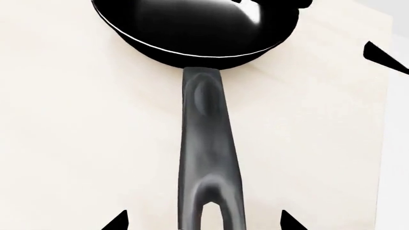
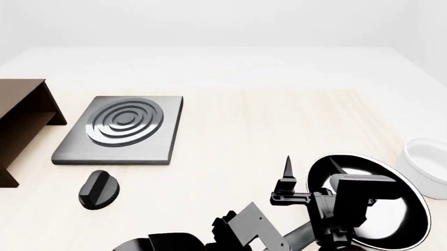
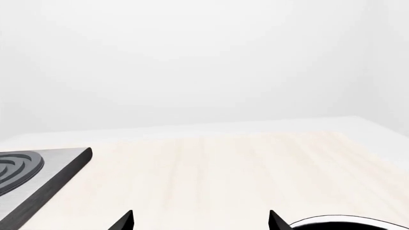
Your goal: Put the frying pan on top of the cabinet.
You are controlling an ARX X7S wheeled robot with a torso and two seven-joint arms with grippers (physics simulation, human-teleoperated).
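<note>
Frying pan (image 2: 391, 209): on table (image 2: 265, 125), near right, beside white bowl (image 2: 427, 164). Cabinet (image 2: 21, 123): far left. Left tool (image 1: 203, 221) spread astride handle, no pinch. Right tool (image 3: 201, 221) spread, empty. Risk, I reckon: end-of-handle pinch lets pan swing, knock bowl.

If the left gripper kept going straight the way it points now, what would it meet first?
Most likely the frying pan: its handle runs between the open left gripper jaws, so the gripper would straddle it before reaching the bowl. Depth is uncertain.
</note>
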